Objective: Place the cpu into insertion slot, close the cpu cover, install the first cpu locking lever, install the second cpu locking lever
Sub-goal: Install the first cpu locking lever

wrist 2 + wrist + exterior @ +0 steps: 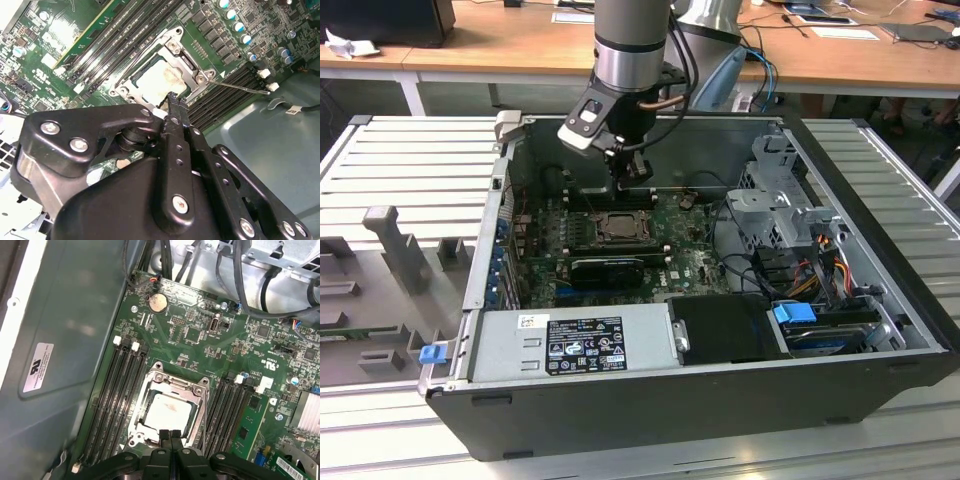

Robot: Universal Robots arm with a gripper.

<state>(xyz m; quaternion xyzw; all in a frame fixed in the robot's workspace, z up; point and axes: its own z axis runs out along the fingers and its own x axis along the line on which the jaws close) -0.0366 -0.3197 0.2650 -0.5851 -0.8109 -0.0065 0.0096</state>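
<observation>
Cpu (167, 412): lies flat in the insertion slot (136, 420). Its pale tan-silver face shows through the window of the cpu cover (172, 382), which lies down over it. Claw (170, 434): clenched, fingers together, nothing between them. The tips sit at the socket's edge, just over the cover frame.

Risk (my judgement): a thin wire lever (240, 86) sticks out sideways from a socket corner and looks unlatched. The blunt closed tips could slip off so slender and springy a rod and skid onto the memory slots (117, 390) just beside it, or onto the capacitors (239, 26) nearby. Pressing the frame off-centre might tilt the chip on its contacts.

Materials:
- Chip face: matt, faintly smeared.
- Cover: thin stamped silver metal, with screw heads at the corners.
- Board (200, 340): glossy green, densely populated.
- Claw links: black, rigid, bolted.
- Computer case (840, 330): dark sheet metal, lying open on a ribbed grey surface (380, 160).
</observation>
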